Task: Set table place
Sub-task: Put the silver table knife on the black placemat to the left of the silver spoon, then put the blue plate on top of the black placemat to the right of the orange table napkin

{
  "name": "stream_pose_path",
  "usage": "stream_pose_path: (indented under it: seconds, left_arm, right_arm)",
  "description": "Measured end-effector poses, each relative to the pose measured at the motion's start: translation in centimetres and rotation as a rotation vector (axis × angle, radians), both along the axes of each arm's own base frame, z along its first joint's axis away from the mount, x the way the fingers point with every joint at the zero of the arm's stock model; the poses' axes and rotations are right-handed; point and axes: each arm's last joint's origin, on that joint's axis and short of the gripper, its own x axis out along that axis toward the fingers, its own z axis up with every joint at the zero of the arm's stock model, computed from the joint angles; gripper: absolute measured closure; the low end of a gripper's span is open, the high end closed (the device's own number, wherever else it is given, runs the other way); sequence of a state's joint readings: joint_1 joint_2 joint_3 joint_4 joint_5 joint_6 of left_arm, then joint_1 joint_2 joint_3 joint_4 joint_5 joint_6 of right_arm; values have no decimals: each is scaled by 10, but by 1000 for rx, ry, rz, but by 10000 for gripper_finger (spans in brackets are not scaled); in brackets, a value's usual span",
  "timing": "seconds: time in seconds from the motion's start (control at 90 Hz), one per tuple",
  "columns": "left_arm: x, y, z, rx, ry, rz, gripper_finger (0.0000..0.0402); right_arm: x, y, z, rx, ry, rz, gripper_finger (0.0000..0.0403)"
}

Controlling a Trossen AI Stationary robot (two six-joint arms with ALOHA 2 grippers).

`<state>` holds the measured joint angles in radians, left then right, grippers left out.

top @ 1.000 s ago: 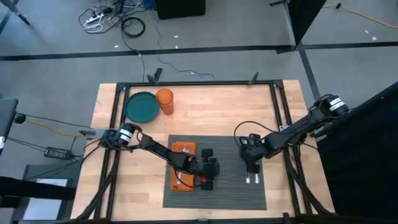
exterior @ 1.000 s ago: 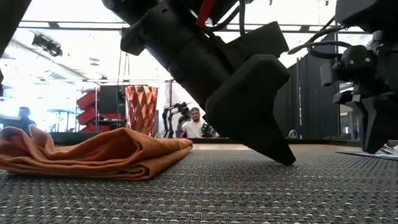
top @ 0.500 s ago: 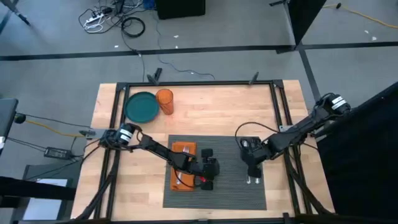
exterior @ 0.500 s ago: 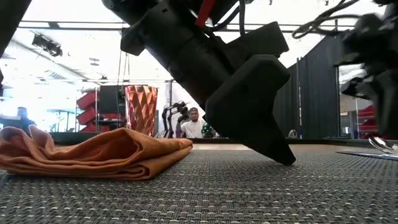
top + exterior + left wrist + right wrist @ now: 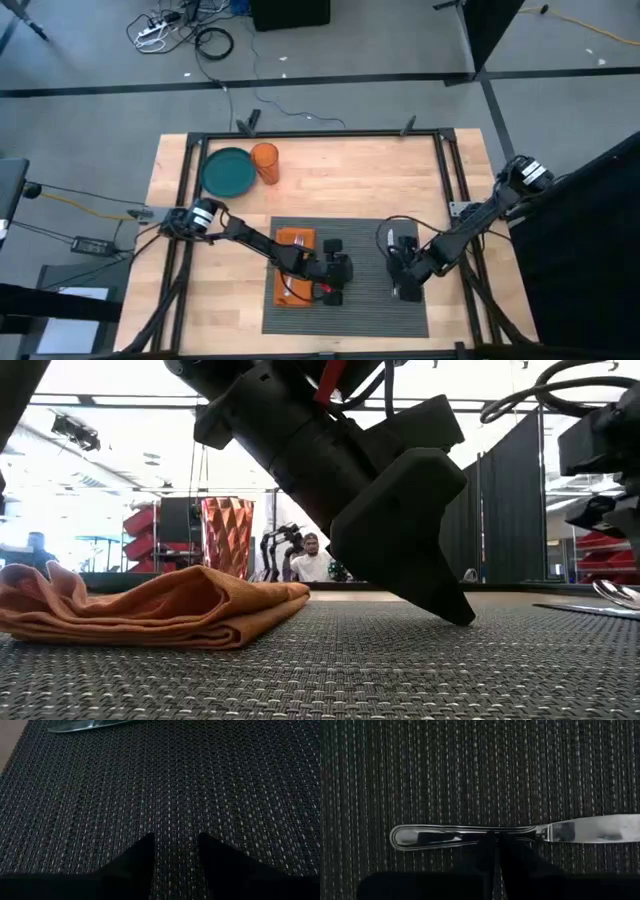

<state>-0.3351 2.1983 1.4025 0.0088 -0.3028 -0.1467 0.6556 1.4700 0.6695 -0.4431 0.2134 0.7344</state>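
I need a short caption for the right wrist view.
Right gripper poised over a silver knife lying flat on the grey placemat.

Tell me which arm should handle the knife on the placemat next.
Right. Its claw hangs directly over the knife handle on the placemat, fingers nearly together. The left claw sits beside the orange napkin, farther from the knife.

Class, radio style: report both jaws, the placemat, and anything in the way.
Left gripper low over placemat, jaws slightly apart, empty. Right gripper shut above knife lying flat on mat. Orange napkin beside left arm; plate and cup at far corner.
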Motion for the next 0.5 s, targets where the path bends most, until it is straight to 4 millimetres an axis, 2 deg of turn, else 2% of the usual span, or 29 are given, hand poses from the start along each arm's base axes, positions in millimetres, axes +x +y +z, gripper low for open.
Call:
stream_pose_path:
  seconds: [0.344,0.444,0.5]
  left_arm:
    - [0,0,3,0,2,0,265]
    - [0,-2,16,11,24,-6,265]
    - [2,-3,34,7,5,-6,265]
  right_arm:
    - [-2,-2,7,22,26,-27,403]
    - [-4,-4,22,27,7,-29,403]
    - [-5,-4,31,50,-26,-29,403]
